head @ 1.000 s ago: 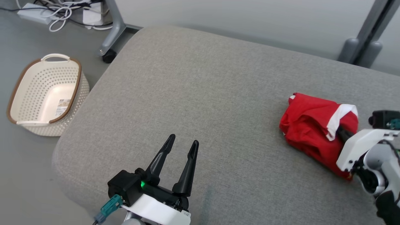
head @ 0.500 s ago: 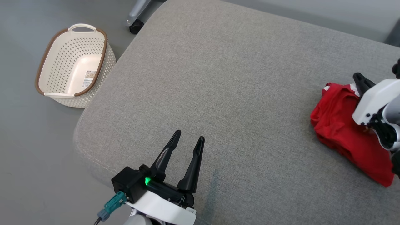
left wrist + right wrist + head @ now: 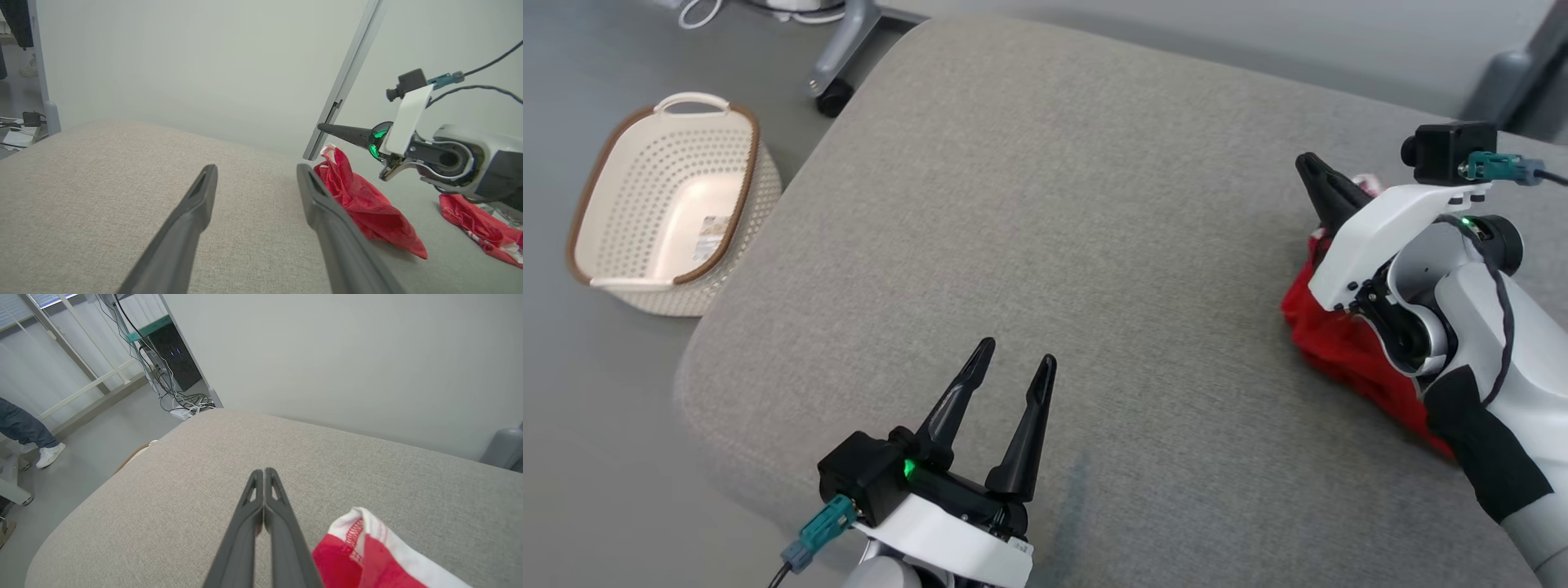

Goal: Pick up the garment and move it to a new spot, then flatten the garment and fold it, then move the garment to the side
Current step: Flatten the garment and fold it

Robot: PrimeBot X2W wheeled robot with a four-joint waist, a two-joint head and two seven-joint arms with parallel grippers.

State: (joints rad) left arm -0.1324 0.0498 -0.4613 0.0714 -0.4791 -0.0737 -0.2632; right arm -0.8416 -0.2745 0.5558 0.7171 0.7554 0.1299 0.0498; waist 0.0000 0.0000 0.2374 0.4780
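Grey upholstered cushion (image 3: 1045, 204): broad bare area ahead of both sets of jaws. Perforated laundry basket (image 3: 662, 204): on the floor, well off to the left of the left jaws. Red garment (image 3: 1347, 351) with white trim: crumpled heap beneath and just beside the right jaws. Left gripper (image 3: 1018, 353): jaws released, nothing between them. Right gripper (image 3: 264, 471): jaws clenched, no cloth seen pinched. Assessment: garment neither flattened nor folded; flattening, folding and side placement all outstanding
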